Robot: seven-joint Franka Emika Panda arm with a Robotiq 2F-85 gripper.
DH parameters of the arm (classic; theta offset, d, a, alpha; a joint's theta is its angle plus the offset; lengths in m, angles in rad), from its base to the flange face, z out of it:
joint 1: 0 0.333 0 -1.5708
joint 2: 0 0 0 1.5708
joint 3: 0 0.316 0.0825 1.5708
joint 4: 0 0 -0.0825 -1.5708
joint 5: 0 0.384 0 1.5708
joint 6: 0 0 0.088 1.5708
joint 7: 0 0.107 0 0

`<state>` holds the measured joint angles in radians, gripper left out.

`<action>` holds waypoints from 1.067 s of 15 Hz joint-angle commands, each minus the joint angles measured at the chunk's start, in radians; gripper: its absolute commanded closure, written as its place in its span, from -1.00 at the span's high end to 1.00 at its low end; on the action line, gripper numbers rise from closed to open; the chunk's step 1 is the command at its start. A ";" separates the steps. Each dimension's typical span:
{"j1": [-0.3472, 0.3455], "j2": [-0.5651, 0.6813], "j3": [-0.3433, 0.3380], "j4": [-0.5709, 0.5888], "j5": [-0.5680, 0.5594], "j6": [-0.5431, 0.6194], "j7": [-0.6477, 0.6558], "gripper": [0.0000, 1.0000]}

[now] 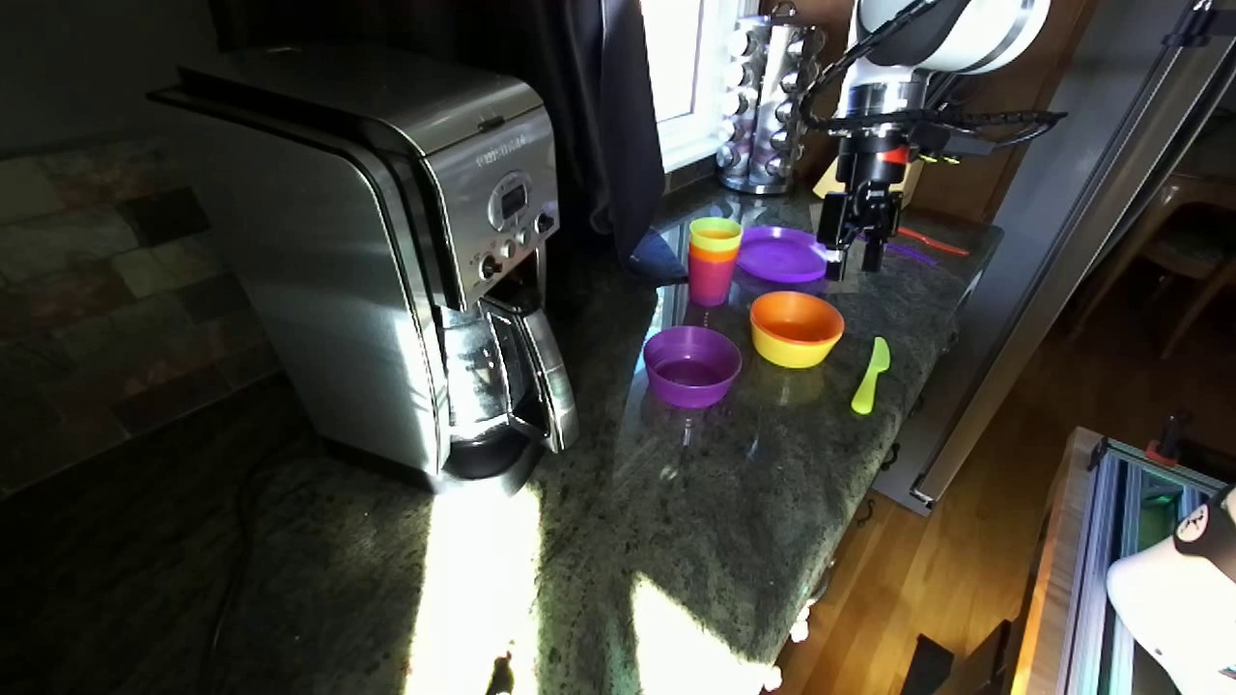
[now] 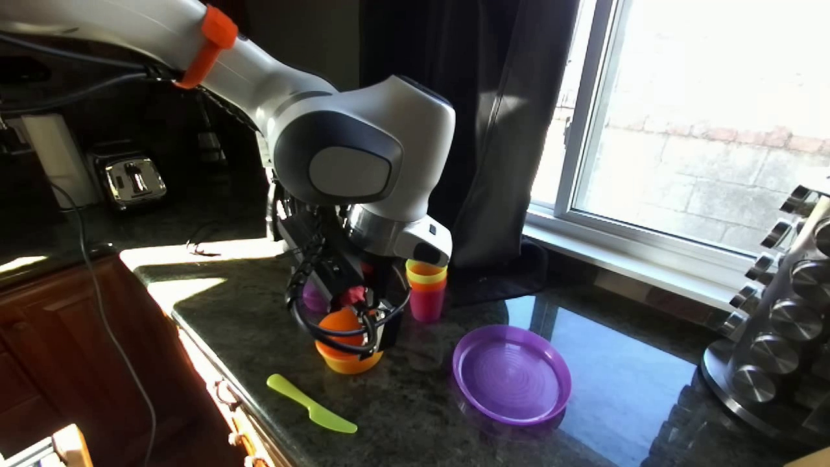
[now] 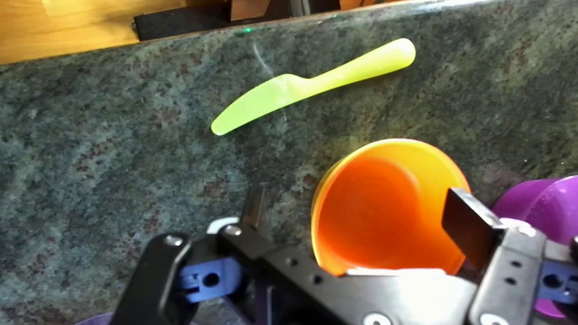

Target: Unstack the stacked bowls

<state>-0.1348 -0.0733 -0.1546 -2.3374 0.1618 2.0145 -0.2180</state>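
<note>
An orange bowl (image 1: pixel 796 317) sits nested in a yellow bowl (image 1: pixel 788 355) on the dark counter; the orange bowl also shows in an exterior view (image 2: pixel 340 321) and in the wrist view (image 3: pixel 375 207). A purple bowl (image 1: pixel 691 369) stands upright and apart beside this stack; it is cut off at the right edge of the wrist view (image 3: pixel 557 205). My gripper (image 1: pixel 855 261) is open and empty, raised above the counter near the stack. In the wrist view its fingers (image 3: pixel 361 201) are wide apart, the right one overlapping the orange bowl's rim, the left one over bare counter.
A light green knife (image 1: pixel 872 376) lies near the counter's front edge. Stacked cups (image 1: pixel 713 270) stand behind the bowls, close to a purple plate (image 1: pixel 780 255). A large coffee maker (image 1: pixel 386 251) stands on the counter. A spice rack (image 2: pixel 771 318) stands by the window.
</note>
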 commanded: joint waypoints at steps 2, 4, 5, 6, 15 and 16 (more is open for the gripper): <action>-0.001 0.033 0.002 -0.016 -0.017 0.054 0.013 1.00; -0.001 0.053 0.003 -0.012 -0.014 0.063 0.014 0.94; -0.002 0.063 0.003 -0.010 -0.014 0.069 0.018 0.91; -0.002 0.070 0.003 -0.009 -0.014 0.072 0.020 0.88; -0.002 0.109 0.007 0.007 -0.014 0.069 0.036 0.12; -0.002 0.112 0.007 0.008 -0.014 0.068 0.037 0.11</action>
<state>-0.1348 0.0251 -0.1540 -2.3319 0.1581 2.0626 -0.2032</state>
